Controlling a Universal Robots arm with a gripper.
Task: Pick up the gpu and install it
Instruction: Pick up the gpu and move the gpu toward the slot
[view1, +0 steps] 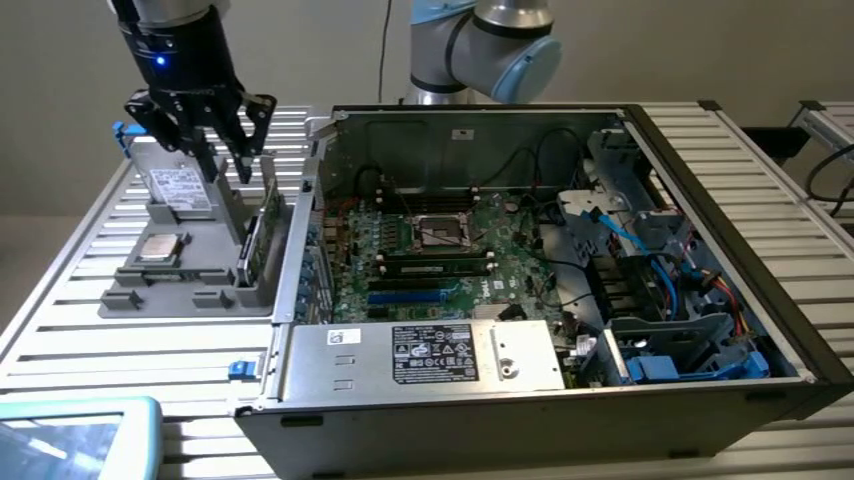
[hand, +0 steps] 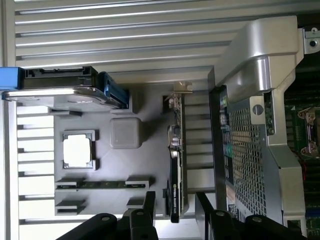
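Note:
The gpu (view1: 271, 218) stands on its long edge in a slot of the grey holder tray (view1: 200, 275), close to the open computer case's outer wall. The wrist view looks down on the gpu (hand: 176, 165), showing its black face, its green board and the silver bracket at the far end. My gripper (view1: 227, 158) hangs above the tray, slightly toward the exterior view's left of the card. In the wrist view the gripper (hand: 176, 209) is open. One black finger (hand: 149, 205) stands on each side of the card's near end, and neither touches it.
The tray (hand: 150, 100) also holds a grey drive (view1: 178, 188) with a white sticker, a processor chip (view1: 160, 247) and a narrow memory stick (hand: 102, 184). The open computer case (view1: 747, 300) with its motherboard (view1: 441, 240) lies on the exterior view's right. A tablet (view1: 74, 435) sits at the front left corner.

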